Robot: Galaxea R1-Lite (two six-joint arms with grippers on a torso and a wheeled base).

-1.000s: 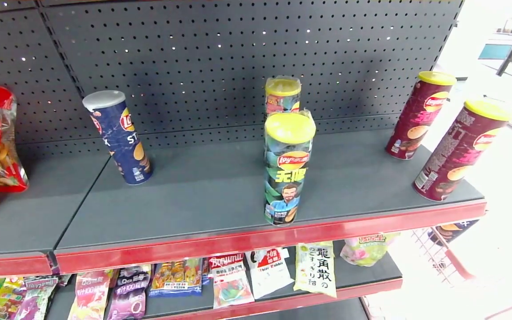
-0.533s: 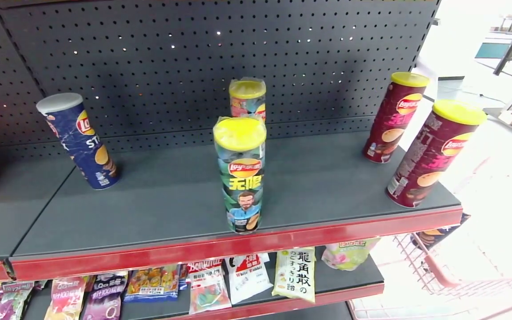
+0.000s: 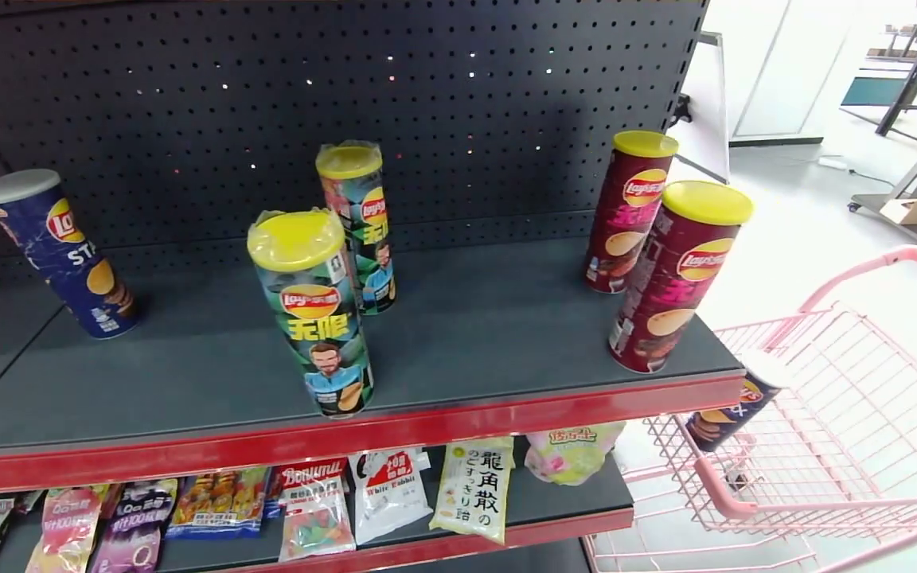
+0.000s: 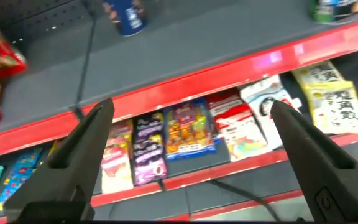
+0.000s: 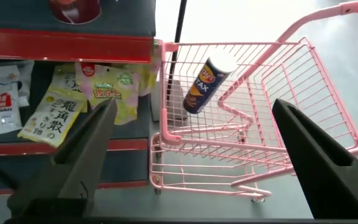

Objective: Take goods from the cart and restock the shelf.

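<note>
Shelf (image 3: 490, 318), dark board with a red front lip, stock listed left to right in the head view. Blue can (image 3: 56, 255), grey lid, at nine o'clock, near the pegboard back. Front green can (image 3: 311, 310), yellow lid, standing at the lip just left of centre. Rear green can (image 3: 359, 223) at one o'clock of it, close behind. Rear maroon can (image 3: 630, 211) by the back panel. Front maroon can (image 3: 673, 286) at five o'clock of that one, on the board's right end. Snack packets (image 3: 395, 493) on the lower tier at six o'clock. Pink cart (image 3: 856, 278) at four o'clock beside the shelf end, holding one blue cart can (image 3: 733, 406), tilted in the basket. Left gripper (image 4: 191, 106) spread wide, holding nothing, facing the lower tier. Right gripper (image 5: 194, 102) likewise spread and unladen, facing the cart.
</note>
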